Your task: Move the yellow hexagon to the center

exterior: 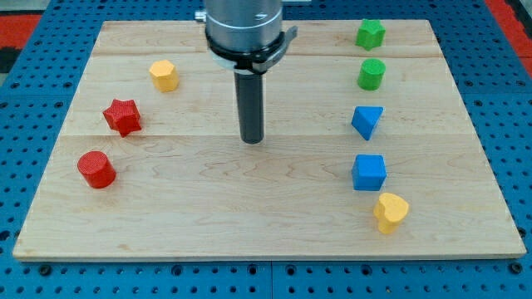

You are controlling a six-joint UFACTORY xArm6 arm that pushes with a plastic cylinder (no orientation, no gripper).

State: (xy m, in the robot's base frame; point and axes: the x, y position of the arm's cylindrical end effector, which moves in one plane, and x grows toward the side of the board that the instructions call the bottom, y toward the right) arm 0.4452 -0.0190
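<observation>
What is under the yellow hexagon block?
Only the wooden board shows beneath the yellow hexagon; it rests flat on it near the view's top left. The patch directly under it is covered. My tip stands apart, to its right.

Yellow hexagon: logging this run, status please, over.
My tip mid-board, touching nothing. Yellow hexagon upper left, apart from tip. Path between them clear.

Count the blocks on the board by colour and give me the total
Yellow: 2, the yellow hexagon and the yellow heart
Red: 2, the red star and the red cylinder
Green: 2, the green star and the green cylinder
Blue: 2, the blue triangle and the blue cube
Total: 8 blocks
</observation>
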